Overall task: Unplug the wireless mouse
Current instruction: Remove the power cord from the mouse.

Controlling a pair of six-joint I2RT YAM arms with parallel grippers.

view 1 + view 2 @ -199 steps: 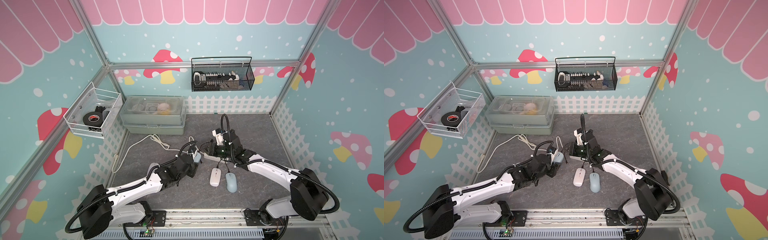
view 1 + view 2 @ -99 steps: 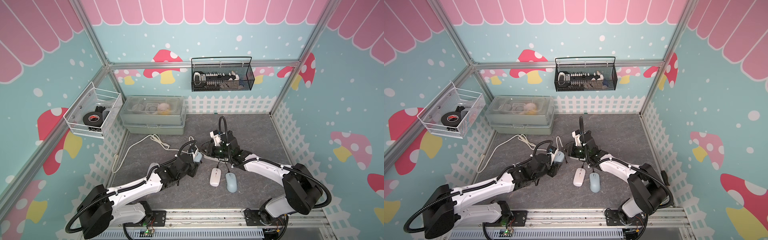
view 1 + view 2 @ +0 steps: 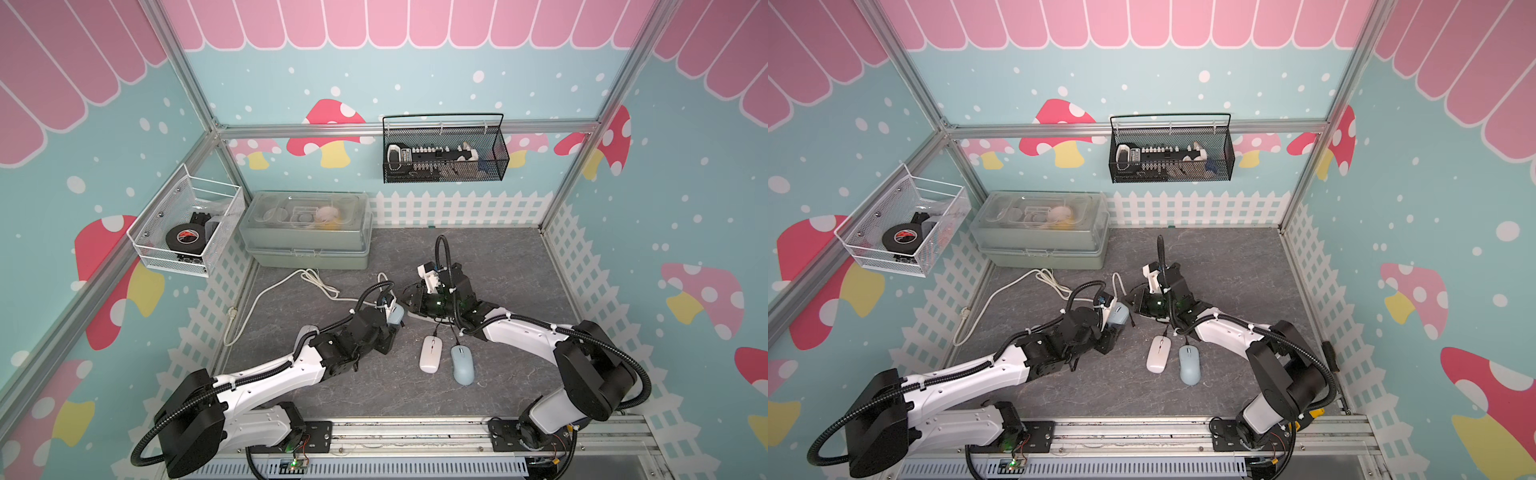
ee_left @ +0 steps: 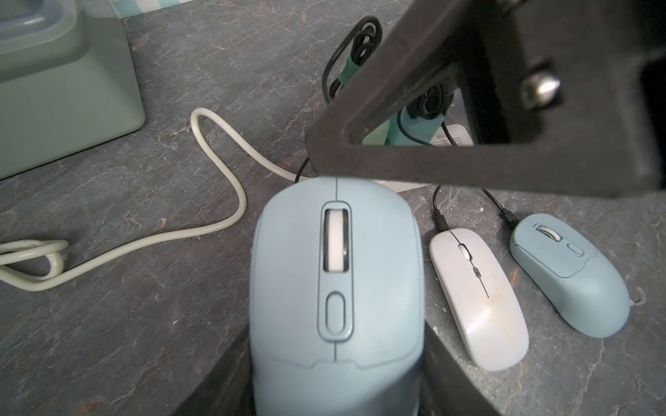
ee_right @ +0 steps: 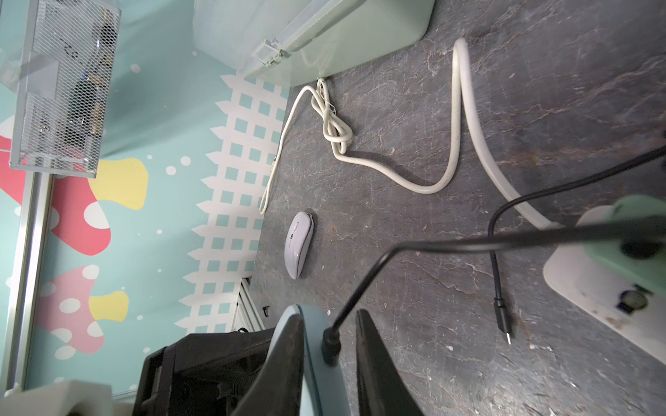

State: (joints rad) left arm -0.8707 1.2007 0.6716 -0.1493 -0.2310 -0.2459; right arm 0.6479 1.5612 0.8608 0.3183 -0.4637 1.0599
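Note:
My left gripper (image 4: pixel 335 378) is shut on a light blue wireless mouse (image 4: pixel 335 273), one finger on each of its sides, and holds it well above the floor; both top views show it (image 3: pixel 396 314) (image 3: pixel 1120 313). A black charging plug (image 5: pixel 331 345) sits in the mouse's front edge (image 5: pixel 313 363). My right gripper (image 5: pixel 329 360) reaches that front from the right (image 3: pixel 407 297). Its two fingers (image 5: pixel 374 367) straddle the plug with narrow gaps on both sides. The plug's cable (image 5: pixel 450 245) runs to a green charger on the white power strip (image 5: pixel 605 284).
A white mouse (image 3: pixel 430 354) and a second blue mouse (image 3: pixel 463 365) lie cabled just right of the grip. A loose black cable end (image 5: pixel 504 320), a white cord (image 3: pixel 291 286) and a pale mouse (image 5: pixel 298 245) lie on the floor. A green box (image 3: pixel 307 237) stands behind.
My right gripper has moved left up to the held mouse's front, and its jaws have narrowed round the plug. The left arm and the mouse have stayed put.

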